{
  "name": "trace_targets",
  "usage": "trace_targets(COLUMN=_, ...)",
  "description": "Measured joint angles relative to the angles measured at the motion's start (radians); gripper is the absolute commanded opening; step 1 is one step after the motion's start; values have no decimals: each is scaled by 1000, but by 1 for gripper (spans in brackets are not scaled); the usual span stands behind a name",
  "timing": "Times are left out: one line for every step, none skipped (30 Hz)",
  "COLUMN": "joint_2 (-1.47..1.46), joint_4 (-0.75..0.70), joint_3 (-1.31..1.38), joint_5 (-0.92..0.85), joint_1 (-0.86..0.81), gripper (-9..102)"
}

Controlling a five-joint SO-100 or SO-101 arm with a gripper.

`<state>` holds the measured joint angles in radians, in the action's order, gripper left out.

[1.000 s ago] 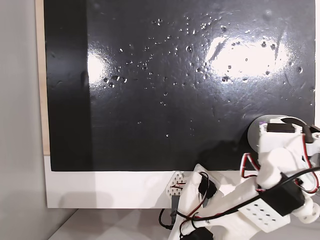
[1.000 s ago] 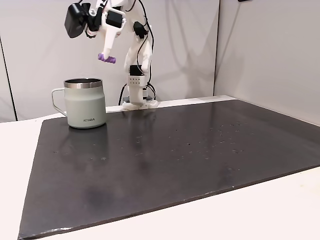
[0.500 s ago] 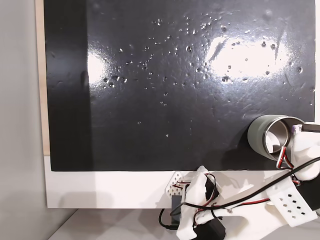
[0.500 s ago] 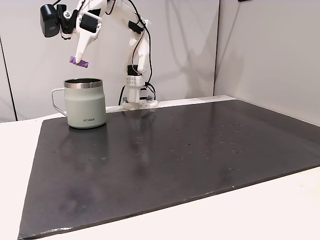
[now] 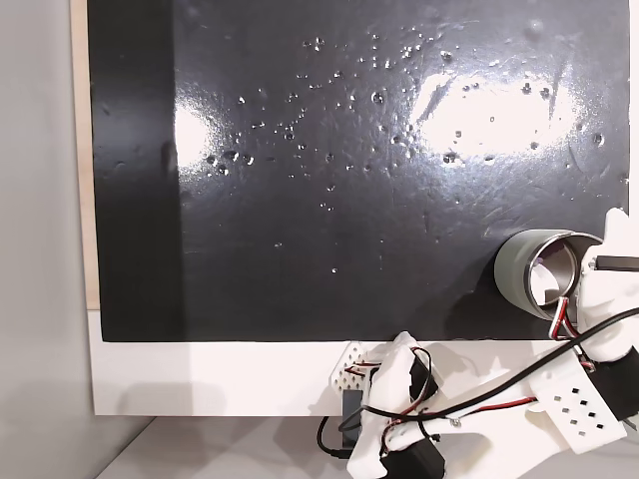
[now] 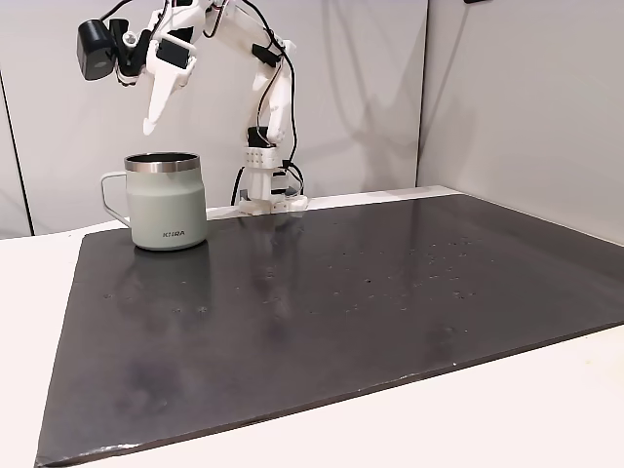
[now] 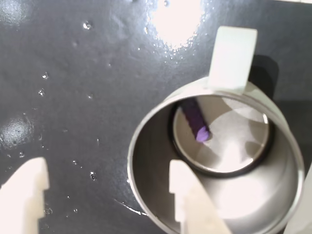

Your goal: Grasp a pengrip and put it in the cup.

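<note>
- As the wrist view looks straight down, the gripper (image 7: pixel 105 192) hangs over the cup (image 7: pixel 146 161) with its white jaws spread apart and nothing between them.
- Below them, the pengrip (image 7: pixel 196 119) lies on the shiny steel floor of the cup, leaning against the inner wall on the handle (image 7: pixel 233 57) side.
- The pengrip looks soft, ribbed and very light, so it probably needs only a gentle pinch across its middle; its rubbery surface should not slip, though a hard squeeze would deform it.
- The cup looks stiff and heavier, and unlikely to tip from a light brush.
- In a fixed view from the side, the gripper (image 6: pixel 150 122) hovers above the cup (image 6: pixel 168 205), clear of the rim, so I judge there is room to lift straight away.
- The cup (image 5: pixel 524 269) stands near the corner of the black mat (image 5: pixel 300 150) closest to the arm's base (image 5: pixel 384 419); the rest of the mat is open.
- The mat's edge by the base lies just beside the cup, so a retreat should rise before swinging.
</note>
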<state>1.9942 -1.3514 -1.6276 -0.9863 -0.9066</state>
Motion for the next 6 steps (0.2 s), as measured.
trace_targets(joint_2=0, joint_4=5, joint_3=0, joint_5=-2, joint_1=2, gripper=31)
trace_targets(joint_2=0, joint_4=8, joint_3=0, joint_5=-5, joint_1=2, gripper=31)
trace_targets(joint_2=0, joint_4=8, joint_3=0, joint_5=-6, joint_1=3, gripper=31)
trace_targets(joint_2=0, joint_4=9, joint_3=0, joint_5=-6, joint_1=3, gripper=31)
trace_targets(joint_2=0, joint_4=9, joint_3=0, joint_5=-6, joint_1=3, gripper=31)
trace_targets(joint_2=0, joint_4=9, joint_3=0, joint_5=-6, joint_1=0, gripper=31)
